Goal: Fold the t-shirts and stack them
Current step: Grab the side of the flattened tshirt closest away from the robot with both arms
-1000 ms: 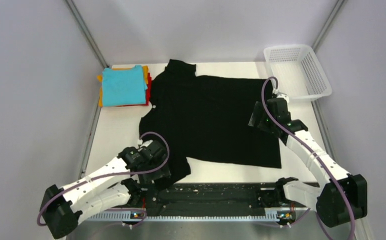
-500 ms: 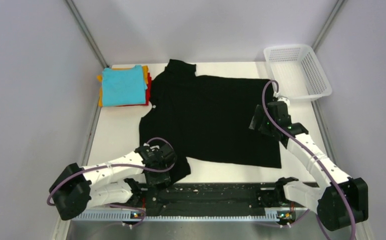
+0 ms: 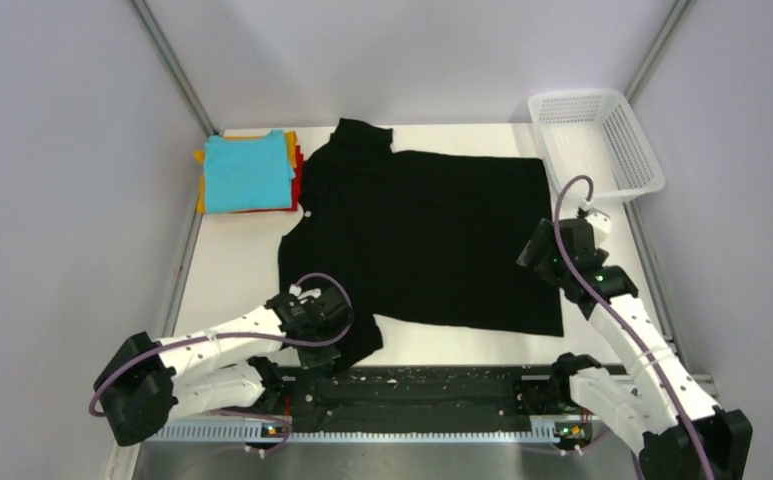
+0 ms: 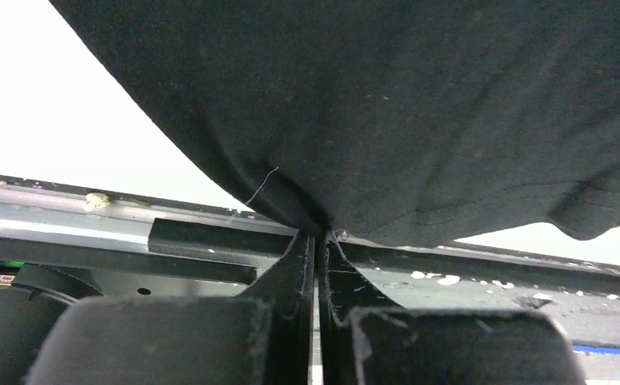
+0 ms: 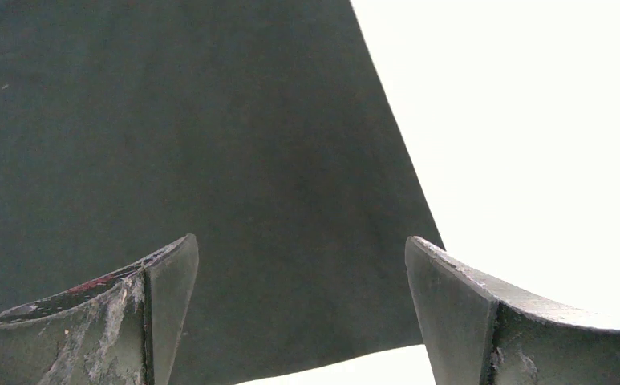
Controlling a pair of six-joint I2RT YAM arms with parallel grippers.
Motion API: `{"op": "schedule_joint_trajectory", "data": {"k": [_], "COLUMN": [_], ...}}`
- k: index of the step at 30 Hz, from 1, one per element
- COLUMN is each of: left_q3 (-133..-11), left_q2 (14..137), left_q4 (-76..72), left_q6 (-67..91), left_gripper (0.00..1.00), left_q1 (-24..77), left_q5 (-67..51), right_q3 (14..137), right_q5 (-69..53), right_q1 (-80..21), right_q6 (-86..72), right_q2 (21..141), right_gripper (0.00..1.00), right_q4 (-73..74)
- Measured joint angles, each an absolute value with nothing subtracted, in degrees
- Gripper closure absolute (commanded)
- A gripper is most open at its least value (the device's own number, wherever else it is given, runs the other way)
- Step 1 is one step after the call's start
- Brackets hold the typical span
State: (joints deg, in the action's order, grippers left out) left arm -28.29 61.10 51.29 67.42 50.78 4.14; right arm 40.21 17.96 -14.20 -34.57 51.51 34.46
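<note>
White basket [image 3: 636, 150]: far-right worktop [image 3: 230, 275] corner. Black t-shirt [image 3: 422, 240]: spread flat. Left claw [image 4: 319, 237]: pinching its near-left sleeve. Right claw [image 5: 300, 245]: jaws wide apart, above its right edge.

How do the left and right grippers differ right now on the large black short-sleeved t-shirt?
The left gripper is shut, pinching the black t-shirt's near left sleeve; the right gripper is wide open, holding nothing. Left is by the table's near edge; right is at the shirt's right edge. Both face that shirt.
</note>
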Motion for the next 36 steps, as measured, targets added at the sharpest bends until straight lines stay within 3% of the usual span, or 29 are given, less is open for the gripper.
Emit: {"op": "schedule_joint_trajectory", "data": {"k": [13,28,31,36], "left_q3": [-30.1,-36.7,-37.1,-39.2], "left_q2": [55.6,60.9,61.3,62.5], "left_q4": [52.8,57.3,57.9,58.3], "left_q6": [67.4,64.4,63.7,62.4], "left_gripper": [1.00,1.00,1.00,1.00], "left_q1": [50.8,50.8,50.8,50.7], "left_q5": [3.4,5.0,5.0,5.5], "right_q3": [26.5,18.0,17.5,16.5], "right_q5": [13.6,16.5,17.7,20.3], "right_q1": [-11.0,-11.0,-11.0,-11.0], "right_q6": [-54.9,-67.1,-67.8,-67.9], "right_q2": [32.0,28.2,28.3,29.8], "right_gripper": [0.02,0.17,0.26,0.61], "right_q4": [47.2,49.7,48.0,45.6]}}
